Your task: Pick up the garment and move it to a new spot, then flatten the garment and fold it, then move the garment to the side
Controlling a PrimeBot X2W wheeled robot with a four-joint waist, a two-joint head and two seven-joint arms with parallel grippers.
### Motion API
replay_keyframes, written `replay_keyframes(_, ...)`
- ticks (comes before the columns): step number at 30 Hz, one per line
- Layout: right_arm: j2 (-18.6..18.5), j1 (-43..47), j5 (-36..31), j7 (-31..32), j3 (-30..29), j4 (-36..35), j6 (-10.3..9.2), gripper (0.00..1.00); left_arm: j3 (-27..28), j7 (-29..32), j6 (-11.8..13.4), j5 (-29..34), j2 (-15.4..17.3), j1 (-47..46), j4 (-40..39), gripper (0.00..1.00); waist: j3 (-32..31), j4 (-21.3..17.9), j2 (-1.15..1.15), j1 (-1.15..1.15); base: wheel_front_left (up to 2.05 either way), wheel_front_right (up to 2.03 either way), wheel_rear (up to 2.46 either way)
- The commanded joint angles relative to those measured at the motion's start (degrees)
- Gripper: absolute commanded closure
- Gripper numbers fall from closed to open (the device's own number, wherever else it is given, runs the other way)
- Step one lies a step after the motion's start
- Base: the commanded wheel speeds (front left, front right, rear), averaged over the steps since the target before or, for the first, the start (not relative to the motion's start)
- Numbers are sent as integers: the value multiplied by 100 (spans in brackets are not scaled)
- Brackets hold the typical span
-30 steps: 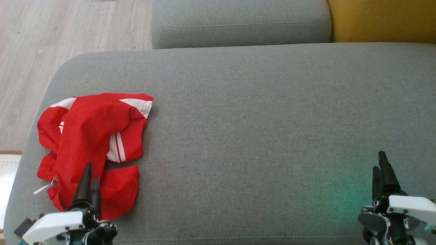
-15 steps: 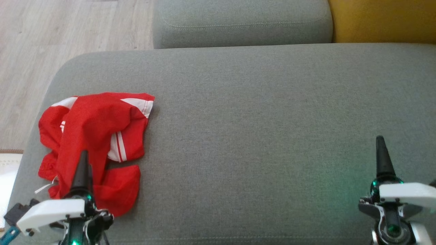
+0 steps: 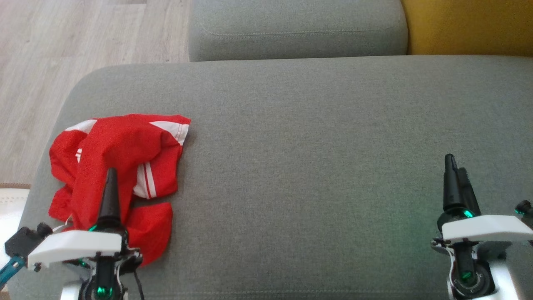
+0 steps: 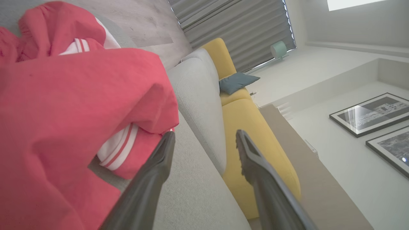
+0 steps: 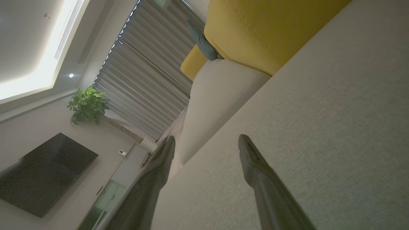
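The left pincer (image 3: 110,177), wide and empty, is hovering over the crumpled red garment (image 3: 120,150) lying at the left end of the grey sofa cushion (image 3: 312,146); the right pincer (image 3: 454,164), equally wide, is hanging above its right end.

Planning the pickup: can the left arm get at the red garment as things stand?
Probably yes: the left gripper is right by the red garment, jaws open, with nothing between them.

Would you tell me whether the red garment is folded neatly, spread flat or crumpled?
Crumpled: the red garment lies bunched in overlapping layers on the grey cushion.
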Motion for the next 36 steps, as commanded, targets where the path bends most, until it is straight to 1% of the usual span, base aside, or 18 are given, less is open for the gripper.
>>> replay_keyframes(1,-43,-298,-216,-83,96,-255,-1,0,35,-64,26,181,81,-313,-269,0,-3,0,0,0,0,0,0)
replay_keyframes(20,-50,-309,-2090,-425,428,-464,-2,0,-446,-382,248,2162,94,-317,-679,0,-28,6,0,0,0,0,0)
replay_keyframes(27,-53,-281,-2643,-528,544,-509,-2,0,-665,-483,317,2808,122,-307,-777,0,-35,17,0,0,0,0,0)
replay_keyframes(36,-56,-272,-3432,-673,560,-603,-2,0,-1136,-634,572,3702,300,-322,-802,0,-36,6,0,0,0,0,0)
